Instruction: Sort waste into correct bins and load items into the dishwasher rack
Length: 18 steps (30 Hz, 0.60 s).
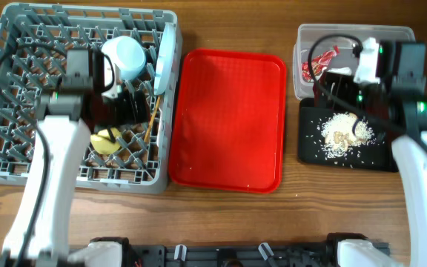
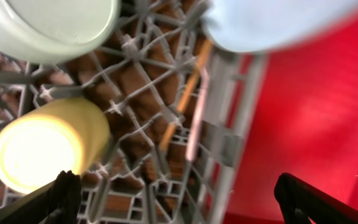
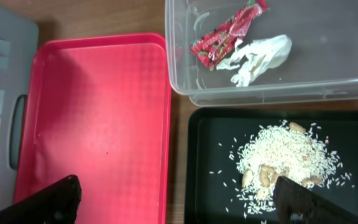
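Observation:
The grey dishwasher rack (image 1: pixel 21 159) at the left holds the white plate (image 1: pixel 166 55) on edge, an upturned light blue bowl (image 1: pixel 124 55), a yellow cup (image 1: pixel 106 141) on its side and wooden chopsticks (image 1: pixel 153 119). My left gripper (image 2: pixel 179 202) is open and empty above the rack's right side, with the yellow cup (image 2: pixel 42 149), chopsticks (image 2: pixel 188 93) and plate (image 2: pixel 278 22) below it. The clear tub (image 3: pixel 353 81) holds the red-and-white wrapper (image 3: pixel 229 34) and white napkin (image 3: pixel 257 56). The black tray (image 3: pixel 210 155) holds the rice scraps (image 3: pixel 284 158). My right gripper (image 3: pixel 179 202) is open and empty above the gap between the red tray and the black tray.
The flat red tray (image 1: pixel 228 119) lies bare between the rack and the bins; it also shows in the right wrist view (image 3: pixel 92 124). Bare wooden table runs along the front edge (image 1: pixel 236 215). The fork cannot be made out.

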{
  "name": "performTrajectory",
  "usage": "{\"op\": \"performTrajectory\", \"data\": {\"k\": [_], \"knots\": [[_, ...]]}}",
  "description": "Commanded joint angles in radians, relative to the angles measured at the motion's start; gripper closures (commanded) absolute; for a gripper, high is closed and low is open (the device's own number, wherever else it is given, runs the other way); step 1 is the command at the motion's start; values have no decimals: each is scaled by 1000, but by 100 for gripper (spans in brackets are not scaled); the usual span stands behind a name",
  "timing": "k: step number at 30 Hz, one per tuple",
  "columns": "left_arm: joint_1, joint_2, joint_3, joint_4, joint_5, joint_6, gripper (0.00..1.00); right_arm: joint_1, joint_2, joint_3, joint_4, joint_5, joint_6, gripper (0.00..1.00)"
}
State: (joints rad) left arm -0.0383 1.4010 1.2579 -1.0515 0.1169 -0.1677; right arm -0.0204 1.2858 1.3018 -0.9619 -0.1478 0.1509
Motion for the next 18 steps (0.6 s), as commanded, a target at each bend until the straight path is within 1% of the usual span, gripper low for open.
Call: {"op": "performTrajectory", "data": {"k": [1, 4, 6, 9, 14, 18], "knots": [[-40, -210, -138, 76, 21, 55, 0, 0, -180, -135, 43, 21, -17, 0], [-72, -394, -258, 157, 21, 75, 0, 0, -341, -224, 57, 63, -6, 0], [-94, -530, -328, 198, 21, 49, 0, 0, -457, -264, 54, 120, 30, 0], [-104, -689, -377, 195, 21, 22, 0, 0, -584, -279, 31, 132, 33, 0], [-104, -826, -377, 177, 21, 22, 0, 0, -673, -279, 14, 132, 33, 0], [-104, -883, -377, 156, 21, 23, 0, 0, -680, -279, 10, 132, 33, 0]]}}
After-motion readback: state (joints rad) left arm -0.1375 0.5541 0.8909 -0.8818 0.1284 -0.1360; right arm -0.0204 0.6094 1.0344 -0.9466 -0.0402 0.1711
